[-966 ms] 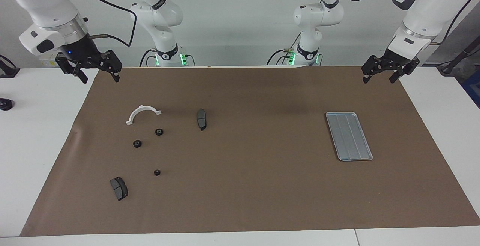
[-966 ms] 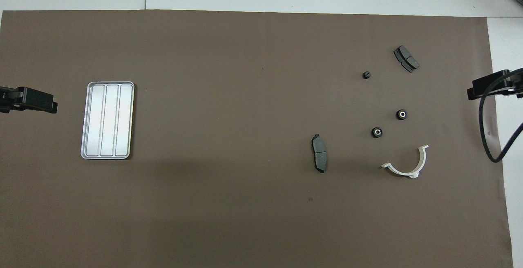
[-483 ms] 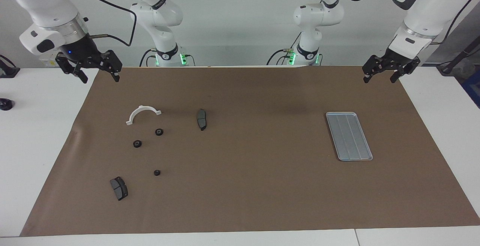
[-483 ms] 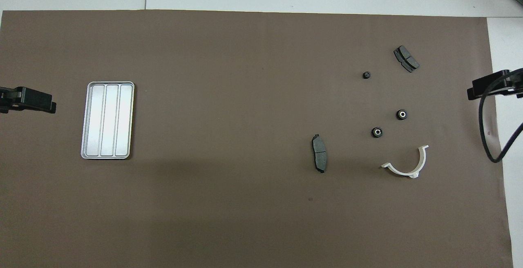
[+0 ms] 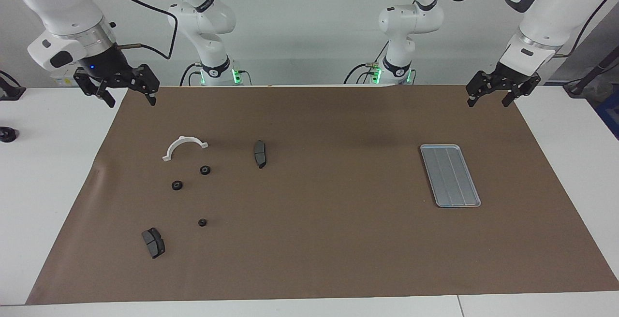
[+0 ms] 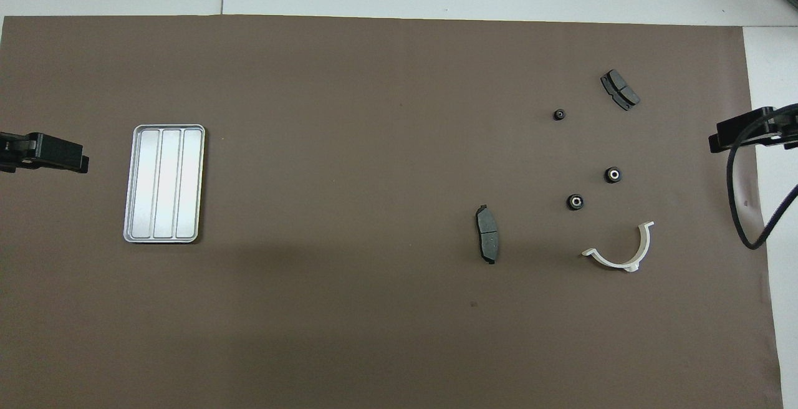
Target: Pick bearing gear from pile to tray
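The brown mat [image 5: 319, 220] covers most of the table, and the tray [image 5: 450, 175] lies flat on it toward the left arm's end, with nothing in it. The pile is spread toward the right arm's end: a white bracket [image 5: 184, 147], two brake pads [image 5: 259, 153] [image 5: 153, 242], and three gears [image 5: 205, 170] [image 5: 177, 185] [image 5: 202, 222]. No gear is picked yet.

The right gripper [image 5: 126, 95] hangs over the middle of the mat's right edge, fingers spread apart and holding nothing. The left gripper [image 5: 488, 99] waits over the middle of the mat's left edge, also released.

In my judgement the right arm should take one gear, best the one just beside the bracket, because it is closest. It should come straight down with the fingers on both sides of the round body, away from the bracket and the neighbour gear, then close gently, since a small round part can slip or roll
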Controlling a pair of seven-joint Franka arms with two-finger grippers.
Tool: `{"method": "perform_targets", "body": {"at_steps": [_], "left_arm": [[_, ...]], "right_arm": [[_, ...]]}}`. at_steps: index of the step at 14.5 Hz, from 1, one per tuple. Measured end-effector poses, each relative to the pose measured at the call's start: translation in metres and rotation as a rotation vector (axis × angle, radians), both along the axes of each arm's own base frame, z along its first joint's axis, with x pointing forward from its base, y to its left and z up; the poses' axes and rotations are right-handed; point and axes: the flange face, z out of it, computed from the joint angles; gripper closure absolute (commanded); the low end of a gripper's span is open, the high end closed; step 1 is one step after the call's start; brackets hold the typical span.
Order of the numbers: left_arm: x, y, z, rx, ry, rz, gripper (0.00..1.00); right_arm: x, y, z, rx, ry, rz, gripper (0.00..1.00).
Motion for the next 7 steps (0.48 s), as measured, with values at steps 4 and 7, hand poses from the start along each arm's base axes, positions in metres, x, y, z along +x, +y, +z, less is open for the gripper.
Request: {"method": "perform_targets", "body": {"at_steps": [4, 7], "left_arm": [[0.000, 0.000, -0.001, 0.000, 0.001, 0.000, 0.00], [0.000, 0.000, -0.002, 0.000, 0.003, 0.000, 0.00]], "right_arm": [[0.000, 0.000, -0.004, 0.002, 0.007, 0.000, 0.00], [0.008, 0.000, -0.028, 0.005, 0.045, 0.001, 0.00]]}}
